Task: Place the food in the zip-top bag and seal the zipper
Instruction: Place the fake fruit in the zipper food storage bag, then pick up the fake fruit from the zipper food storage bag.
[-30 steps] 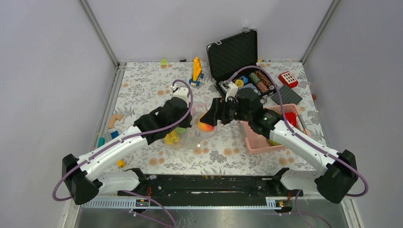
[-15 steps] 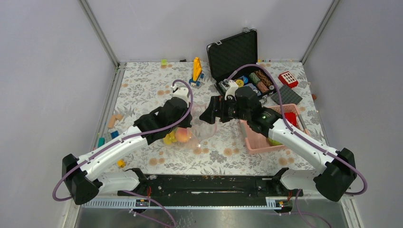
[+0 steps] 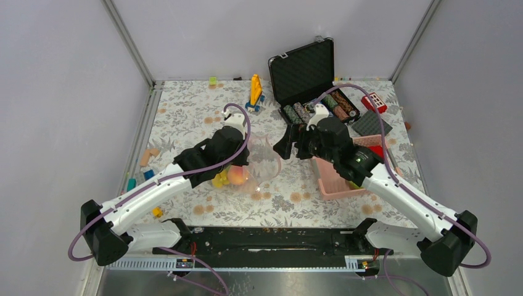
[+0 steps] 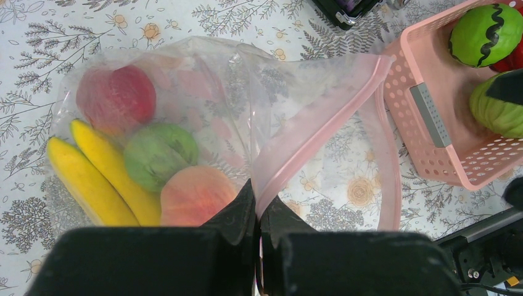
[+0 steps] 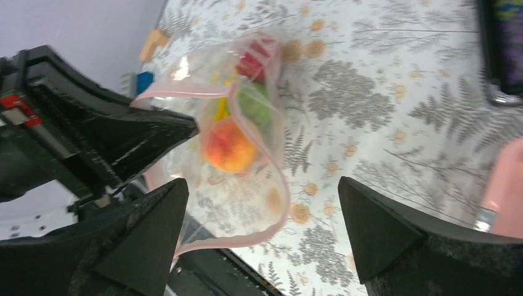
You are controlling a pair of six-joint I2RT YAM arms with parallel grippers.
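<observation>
The zip-top bag [image 4: 247, 92] lies on the flowered table, its mouth held open. My left gripper [image 4: 257, 203] is shut on the pink zipper [image 4: 321, 132] at the mouth's near edge. Inside the bag are yellow bananas [image 4: 92, 176], a green piece [image 4: 160, 157], a red piece [image 4: 117, 98] and a peach-coloured piece [image 4: 194, 194]. My right gripper [image 5: 262, 185] is open and empty, above the table to the right of the bag [image 5: 247, 123]. Green striped pieces [image 4: 487, 34] lie in the pink basket [image 4: 425, 123]. In the top view the bag [image 3: 262, 163] sits between both grippers.
The pink basket [image 3: 333, 179] stands right of the bag. An open black case [image 3: 308, 80] with poker chips is at the back. A yellow toy [image 3: 255, 89], a red block [image 3: 374, 102], a dark baseplate [image 3: 372, 123] and loose blocks [image 3: 148, 157] lie around.
My right gripper held the peach-coloured piece over the bag's mouth, let it go into the bag, then drew back to the right, open. My left gripper has stayed shut on the zipper.
</observation>
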